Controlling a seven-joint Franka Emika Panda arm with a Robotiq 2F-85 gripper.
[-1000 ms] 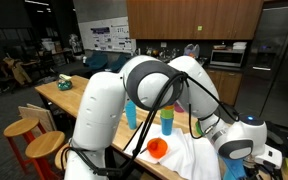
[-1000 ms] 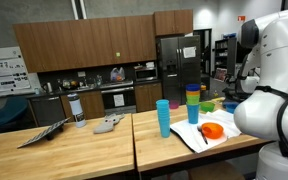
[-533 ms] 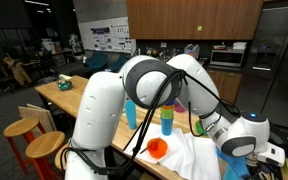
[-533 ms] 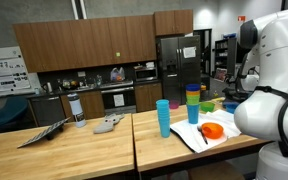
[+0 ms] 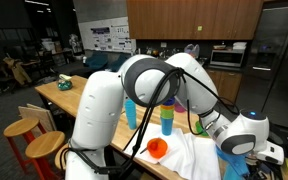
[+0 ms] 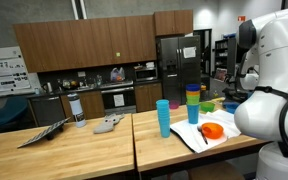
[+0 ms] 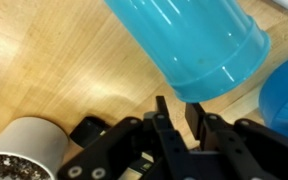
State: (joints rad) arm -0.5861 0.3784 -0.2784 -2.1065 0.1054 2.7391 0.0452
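Blue cup (image 7: 189,40) lies just ahead of the gripper (image 7: 177,118) — long axis slanting away leftward, wide rim end nearest the fingertips. Jaws slightly apart — nothing between them.

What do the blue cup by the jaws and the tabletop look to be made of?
Blue cup: likely plastic, smooth and glossy, with soft highlights along its wall. Tabletop: wood or wood laminate, satin, with visible grain lines.
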